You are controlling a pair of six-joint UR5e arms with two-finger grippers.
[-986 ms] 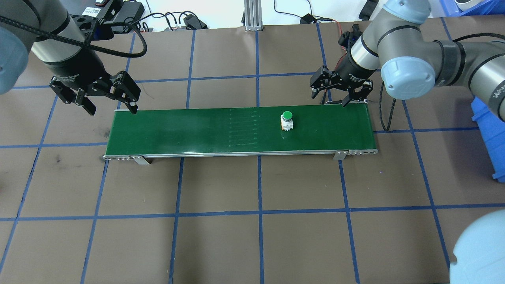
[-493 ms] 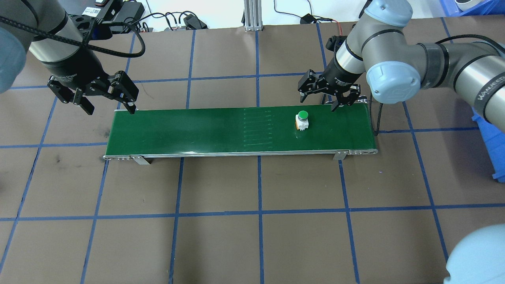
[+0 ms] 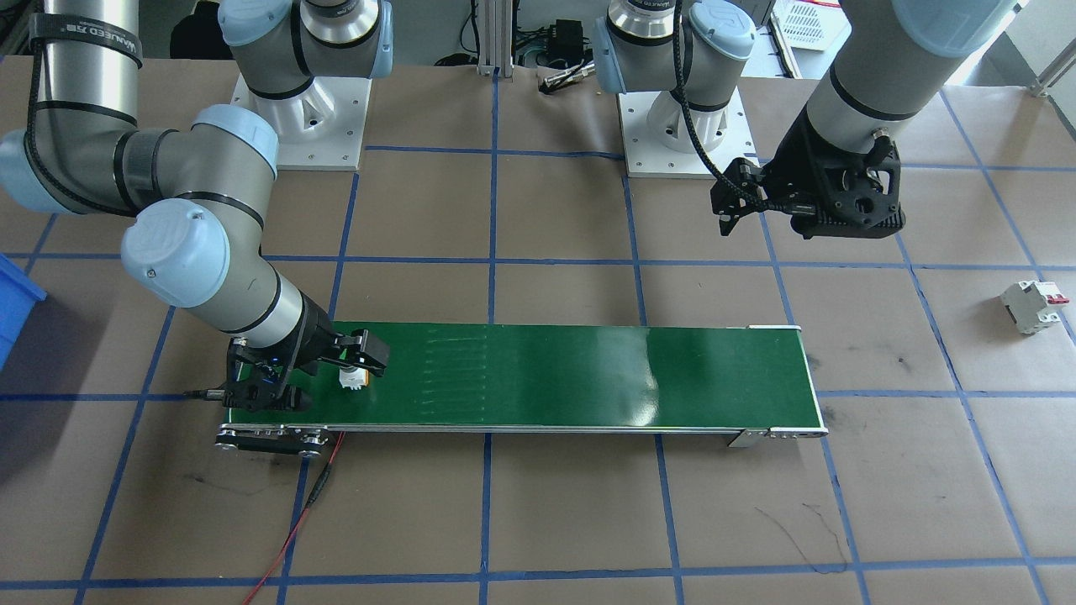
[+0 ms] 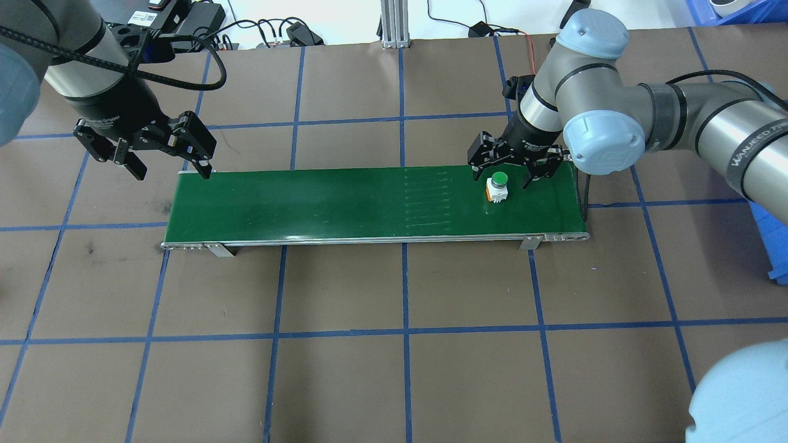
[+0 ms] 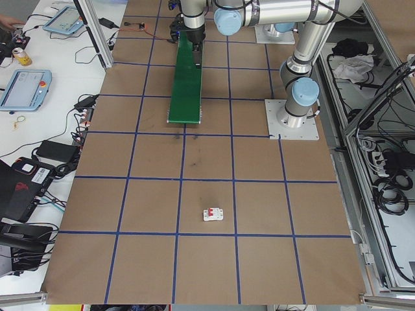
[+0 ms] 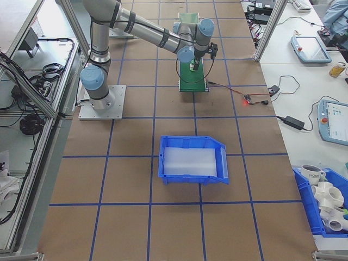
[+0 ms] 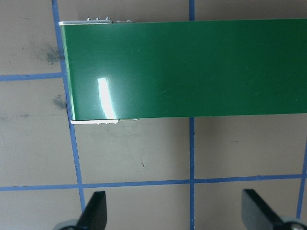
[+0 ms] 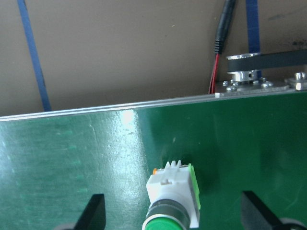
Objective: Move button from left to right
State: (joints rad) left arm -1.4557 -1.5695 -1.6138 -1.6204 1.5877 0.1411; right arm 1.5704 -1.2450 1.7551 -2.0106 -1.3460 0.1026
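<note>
Button (image 4: 498,186): stands upright on the green conveyor belt (image 4: 320,203), near its end on the robot's right, cap up.
Right gripper (image 4: 510,174): jaws spread wide, one finger either side of the button, not touching; apparently placed to catch it there.
Left gripper (image 4: 165,161): wide open, empty, above the belt's left end; probably parked clear.
Right wrist view: shows button body (image 8: 173,191) between the fingers (image 8: 93,212), with gaps that the overhead view hides.
Front view: shows a circuit breaker (image 3: 1033,304) on the table, well apart; absent overhead.
</note>
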